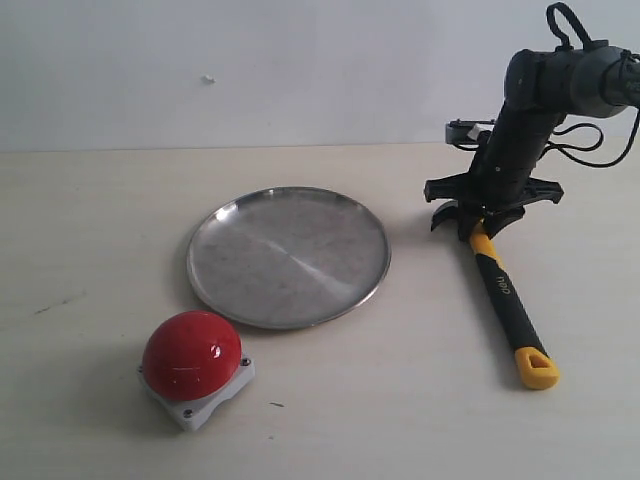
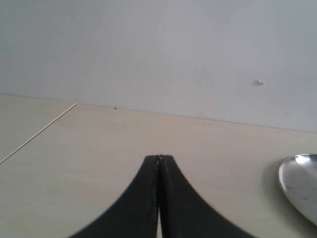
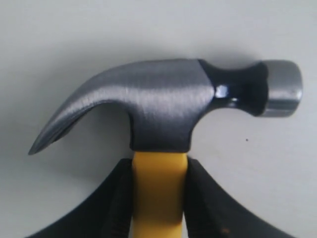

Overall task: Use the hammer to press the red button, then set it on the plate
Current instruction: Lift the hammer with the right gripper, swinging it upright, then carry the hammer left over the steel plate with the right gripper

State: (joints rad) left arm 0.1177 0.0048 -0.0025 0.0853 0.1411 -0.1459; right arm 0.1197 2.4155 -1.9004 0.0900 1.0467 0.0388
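Note:
The hammer has a yellow and black handle and a grey steel head. It lies on the table at the right, handle pointing toward the front. My right gripper is shut on the yellow neck just below the head, one finger on each side. The red button, a glossy dome on a light-grey square base, sits at the front left. The plate, round and steel, lies in the middle, and its rim also shows in the left wrist view. My left gripper is shut on nothing, well above the table left of the plate.
A pale wooden tabletop meets a plain white wall at the back. A seam or table edge runs diagonally in the left wrist view. The right arm reaches down from the upper right.

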